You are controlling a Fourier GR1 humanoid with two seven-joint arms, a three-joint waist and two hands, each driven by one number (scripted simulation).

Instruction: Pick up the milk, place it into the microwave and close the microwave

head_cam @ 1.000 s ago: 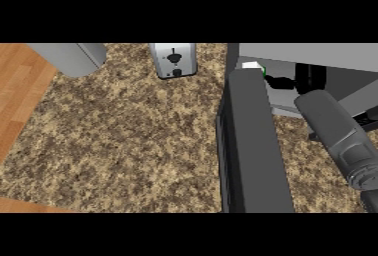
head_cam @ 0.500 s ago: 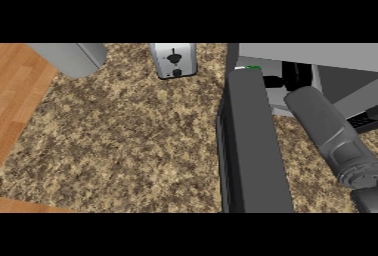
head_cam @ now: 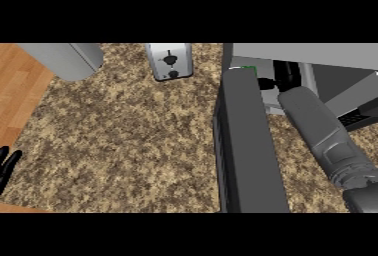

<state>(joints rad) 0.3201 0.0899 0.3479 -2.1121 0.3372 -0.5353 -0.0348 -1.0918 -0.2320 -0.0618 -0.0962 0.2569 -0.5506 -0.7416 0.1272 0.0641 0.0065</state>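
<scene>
One view, from the head, steeply down on a speckled brown counter (head_cam: 133, 140). Shows a microwave (head_cam: 325, 55) at upper right, with its dark door (head_cam: 247, 150) swung open and running edge-on from the cavity's front down to the lower edge. Shows the right forearm (head_cam: 321, 130) coming up from the lower right corner, just right of the door, and reaching into the cavity. Finds the right hand (head_cam: 284, 75) there as a black shape in shadow, behind the door's top end; cannot tell whether open or closed round anything. Finds the milk (head_cam: 262, 82) inside the microwave's mouth, as a small white patch with a bit of green, between the door's top end and the right hand, just beside that hand; cannot tell whether touching. Mostly hidden by the door. Catches the left hand (head_cam: 7, 162) low at the left edge, straight-fingered and relaxed, holding nothing, moving into view well apart from the microwave. Takes in a toaster (head_cam: 170, 60) at top centre, near the door's far end, and a grey rounded vessel (head_cam: 70, 59) at top left. Ends at left in a strip of wood (head_cam: 18, 95) beside the counter.
</scene>
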